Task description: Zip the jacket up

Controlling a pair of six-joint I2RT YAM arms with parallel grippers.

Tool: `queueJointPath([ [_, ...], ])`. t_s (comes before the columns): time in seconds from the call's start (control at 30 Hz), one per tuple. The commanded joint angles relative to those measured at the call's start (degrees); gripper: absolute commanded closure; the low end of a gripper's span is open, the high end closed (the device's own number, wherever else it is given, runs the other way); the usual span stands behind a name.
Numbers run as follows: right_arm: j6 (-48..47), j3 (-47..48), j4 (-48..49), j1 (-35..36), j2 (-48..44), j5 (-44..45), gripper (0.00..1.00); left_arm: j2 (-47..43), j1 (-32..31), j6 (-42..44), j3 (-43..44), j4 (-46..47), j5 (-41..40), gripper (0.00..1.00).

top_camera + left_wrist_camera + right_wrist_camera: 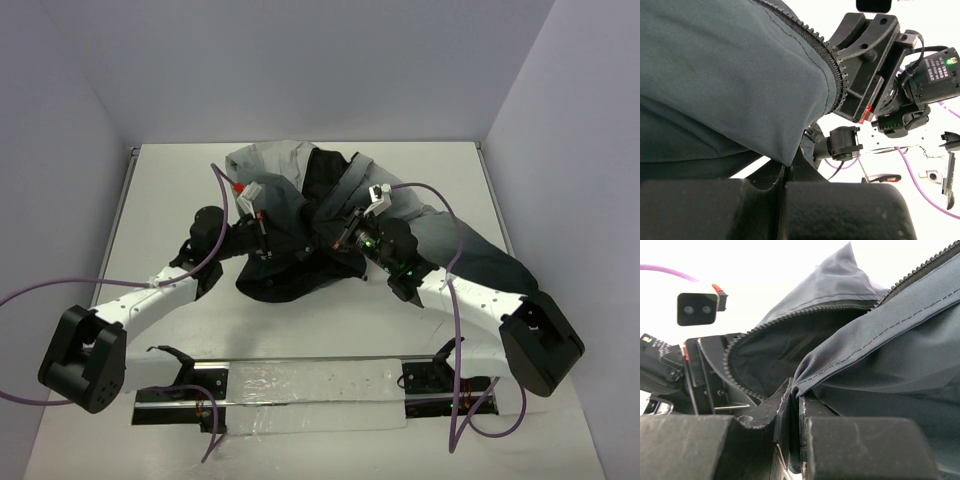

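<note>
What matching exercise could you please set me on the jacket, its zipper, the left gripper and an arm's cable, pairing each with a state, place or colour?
Things:
1. jacket
2. zipper
3. left gripper
4. cable

States:
A. shut on a fold of fabric
B. purple
C. open, tooth rows apart
D. bunched in the middle of the table

Pairs: 1-D, 2-C, 3-A, 4-B

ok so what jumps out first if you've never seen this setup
A crumpled jacket, light grey fading to charcoal, lies heaped toward the far middle of the table. The left claw and right claw, meeting at its centre, are each shut on a fabric edge. Up close, the zipper teeth gape apart over dark lining.
</note>
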Motion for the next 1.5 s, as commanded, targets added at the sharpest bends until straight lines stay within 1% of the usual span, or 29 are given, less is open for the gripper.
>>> queueJointPath([
  [0.0,-0.3,3.7,5.2,0.7,0.0,-0.5,1.0,1.0,-0.1,-2.1,2.1,4.7,5.0,1.0],
  [0.3,-0.4,2.3,5.3,0.7,-0.2,-0.6,1.0,2.0,0.9,-10.9,0.4,16.0,8.0,1.0],
  [0.57,-0.3,1.2,5.9,0.7,-0.8,-0.4,1.0,2.8,1.4,-14.4,-1.0,20.9,8.8,1.0],
  [1.13,-0.1,2.6,6.4,0.7,-0.2,0.1,1.0,3.2,1.4,-14.2,-2.2,21.0,8.7,1.0],
  [1.47,-0.2,4.1,6.8,0.7,1.6,0.9,1.0,2.9,1.4,-15.9,-3.5,23.5,9.4,1.0],
])
